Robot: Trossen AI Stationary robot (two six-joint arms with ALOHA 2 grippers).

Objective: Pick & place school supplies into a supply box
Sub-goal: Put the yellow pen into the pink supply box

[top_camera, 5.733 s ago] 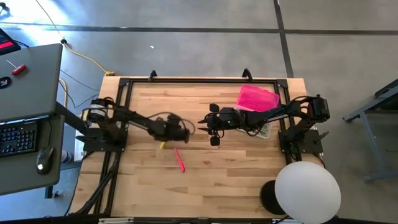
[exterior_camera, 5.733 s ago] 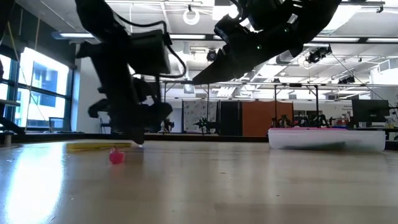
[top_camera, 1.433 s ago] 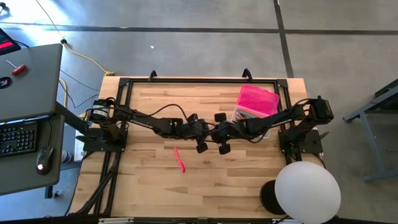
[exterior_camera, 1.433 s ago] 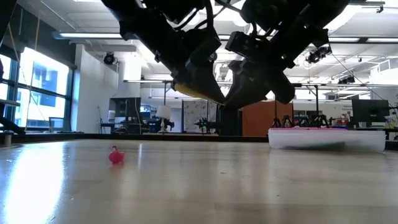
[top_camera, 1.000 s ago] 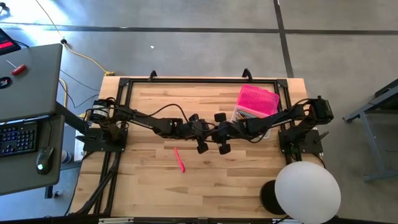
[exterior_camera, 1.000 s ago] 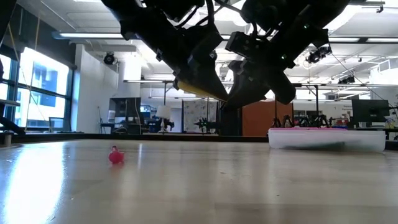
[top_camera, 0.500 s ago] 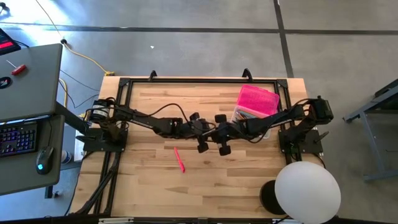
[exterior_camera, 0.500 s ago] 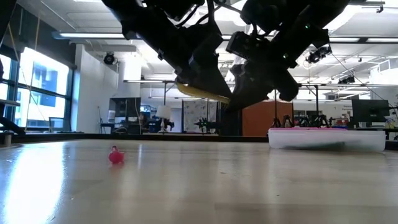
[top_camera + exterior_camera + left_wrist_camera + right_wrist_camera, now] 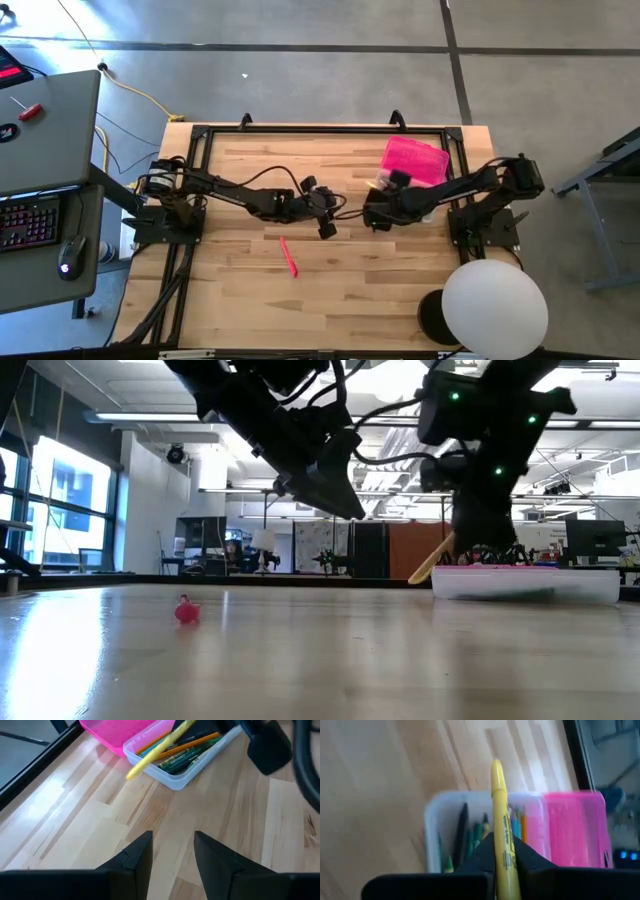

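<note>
Wooden table (image 9: 240, 290), two dark arms reaching toward middle. Clear supply box (image 9: 192, 767) with pink lid (image 9: 415, 160) at table's far right, pens and pencils inside. Right gripper (image 9: 501, 851) just above box's open end, fingers clamped on yellow marker (image 9: 501, 827), marker tilted over box rim. Left gripper (image 9: 172, 852) near table centre, fingers spread apart, holding nothing. Pink-red pen (image 9: 288, 256) lying alone on table, nearer left arm, well apart from box.

A grey desk (image 9: 45, 120) (keyboard (image 9: 28, 220), mouse (image 9: 68, 262)) stands left.
</note>
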